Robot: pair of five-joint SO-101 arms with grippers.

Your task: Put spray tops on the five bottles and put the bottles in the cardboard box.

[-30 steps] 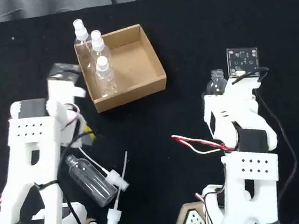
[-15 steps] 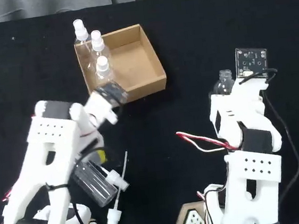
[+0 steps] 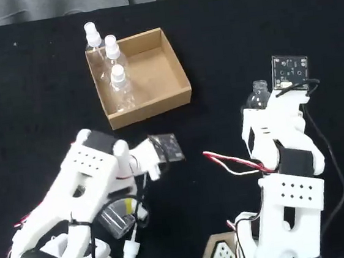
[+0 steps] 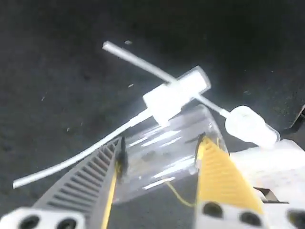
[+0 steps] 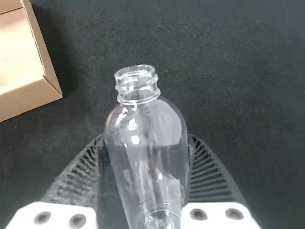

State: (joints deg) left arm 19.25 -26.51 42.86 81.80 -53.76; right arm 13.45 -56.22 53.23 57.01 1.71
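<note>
A clear uncapped bottle lies on the black table near the front left, under my left arm. In the left wrist view my left gripper is open and straddles this bottle, one finger on each side. Two loose spray tops with thin tubes lie just beyond it. My right gripper is shut on a second uncapped bottle, held upright at the right. The cardboard box at the back holds three bottles with spray tops.
One loose spray top lies by the left arm's base. Red and white wires loop out of the right arm toward the middle of the table. A corner of the box is visible beside the held bottle.
My left arm swung from beside the box down toward the front, and its gripper now straddles the lying bottle. The right arm shifted slightly right with its bottle, then held still.
</note>
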